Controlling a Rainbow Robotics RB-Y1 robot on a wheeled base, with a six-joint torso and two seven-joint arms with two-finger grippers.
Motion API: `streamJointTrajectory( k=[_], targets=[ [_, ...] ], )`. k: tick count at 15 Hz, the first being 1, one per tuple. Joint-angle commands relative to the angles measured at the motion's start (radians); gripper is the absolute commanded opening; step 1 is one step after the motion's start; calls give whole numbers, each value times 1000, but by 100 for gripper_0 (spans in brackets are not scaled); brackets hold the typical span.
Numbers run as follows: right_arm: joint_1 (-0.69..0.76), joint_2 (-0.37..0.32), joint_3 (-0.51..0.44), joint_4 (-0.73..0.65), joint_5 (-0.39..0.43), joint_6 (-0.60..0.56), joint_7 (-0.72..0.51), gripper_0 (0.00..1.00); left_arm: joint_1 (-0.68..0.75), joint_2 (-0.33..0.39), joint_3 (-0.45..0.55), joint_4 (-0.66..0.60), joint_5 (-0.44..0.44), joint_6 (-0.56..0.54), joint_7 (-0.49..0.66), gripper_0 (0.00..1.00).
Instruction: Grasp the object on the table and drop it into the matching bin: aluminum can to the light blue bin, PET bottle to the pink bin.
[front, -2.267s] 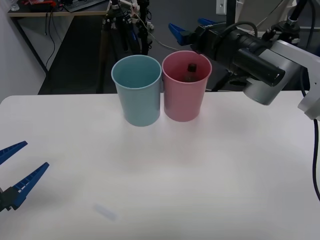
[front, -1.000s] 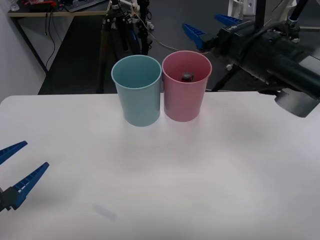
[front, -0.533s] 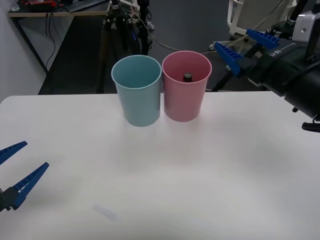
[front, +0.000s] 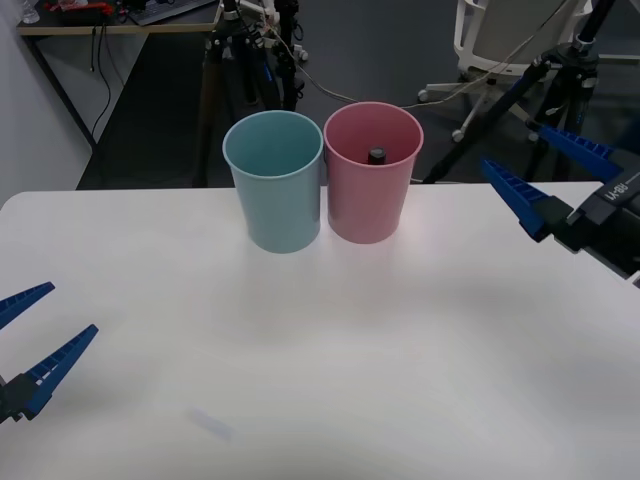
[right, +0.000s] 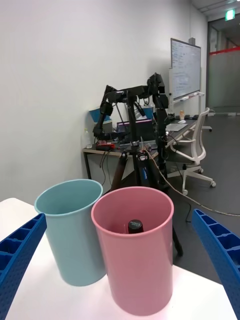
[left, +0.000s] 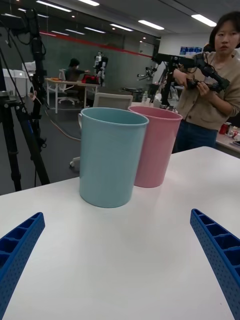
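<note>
Pink bin (front: 372, 190) holds the PET bottle (front: 376, 155); the right gripper (front: 545, 180), spread wide and empty, has withdrawn rightward; the left gripper (front: 35, 338) idles wide open.

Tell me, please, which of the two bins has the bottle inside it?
The pink bin, on the robot's right of the light blue bin. The PET bottle shows its dark cap inside it.

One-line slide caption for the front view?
PET bottle sits inside the pink bin; open right gripper beside it, left gripper open.
</note>
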Motion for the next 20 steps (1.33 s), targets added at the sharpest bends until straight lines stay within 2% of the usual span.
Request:
streamJointTrajectory(
  k=[1,6,13,16,18,20],
  targets=[
    [120,59,-57,0,102,-78,-6,100,0,0,0,0,0,0,0,100],
    [262,218,-114,9,270,-167,-44,100,0,0,0,0,0,0,0,100],
    [299,421,-172,166,533,-431,-105,100,0,0,0,0,0,0,0,100],
    [296,502,-234,183,691,-546,-239,100,0,0,0,0,0,0,0,100],
    [292,528,-241,187,735,-569,-265,100,0,0,0,0,0,0,0,100],
    [289,528,-234,187,746,-567,-268,100,0,0,0,0,0,0,0,100]
  ],
)
